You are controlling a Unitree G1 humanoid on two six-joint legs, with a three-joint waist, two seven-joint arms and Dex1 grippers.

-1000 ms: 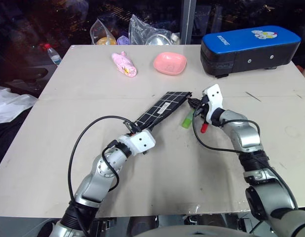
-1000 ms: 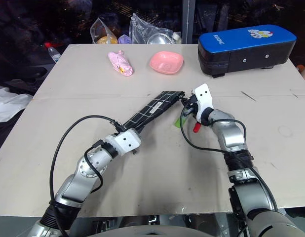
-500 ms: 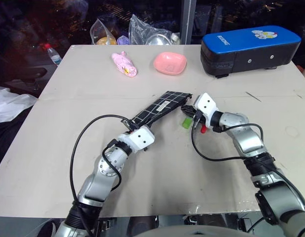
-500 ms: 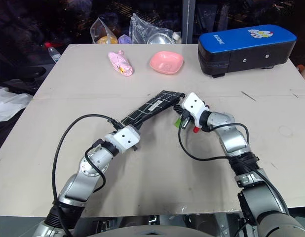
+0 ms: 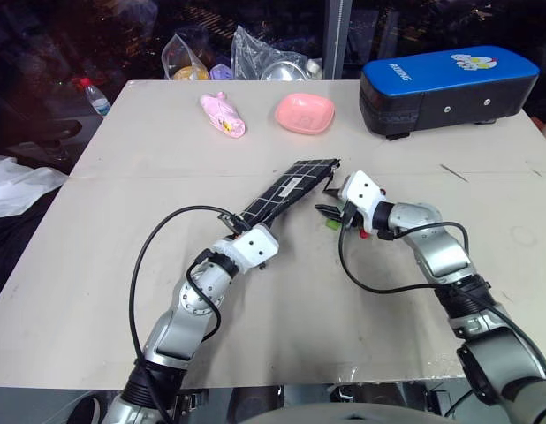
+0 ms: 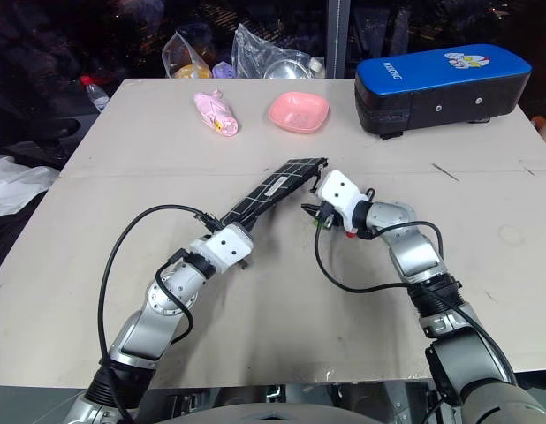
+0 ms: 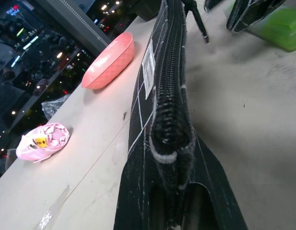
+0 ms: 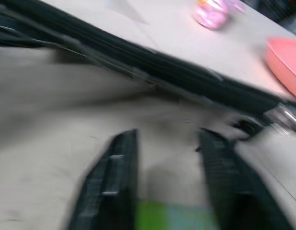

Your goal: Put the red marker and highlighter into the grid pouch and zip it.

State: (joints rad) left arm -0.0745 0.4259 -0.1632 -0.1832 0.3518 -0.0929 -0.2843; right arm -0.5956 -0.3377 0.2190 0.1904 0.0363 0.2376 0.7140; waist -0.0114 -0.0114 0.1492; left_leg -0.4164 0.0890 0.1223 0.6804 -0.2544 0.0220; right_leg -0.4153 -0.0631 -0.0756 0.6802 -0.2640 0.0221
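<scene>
Since a second ago the right gripper has spread its fingers, dropping the highlighter. Mid-frame, the grid pouch runs lower-left to upper-right, its lower end clamped by the left gripper.

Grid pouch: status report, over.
Left gripper shut on grid pouch. Right gripper open, fingers above highlighter. Red marker beside it, not yet pouched.

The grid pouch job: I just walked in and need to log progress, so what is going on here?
The left end effector is shut on one end of the grid pouch, holding it on edge on the table. The right end effector stands open over the highlighter, beside the pouch's far end. The highlighter is not yet in the pouch.
</scene>
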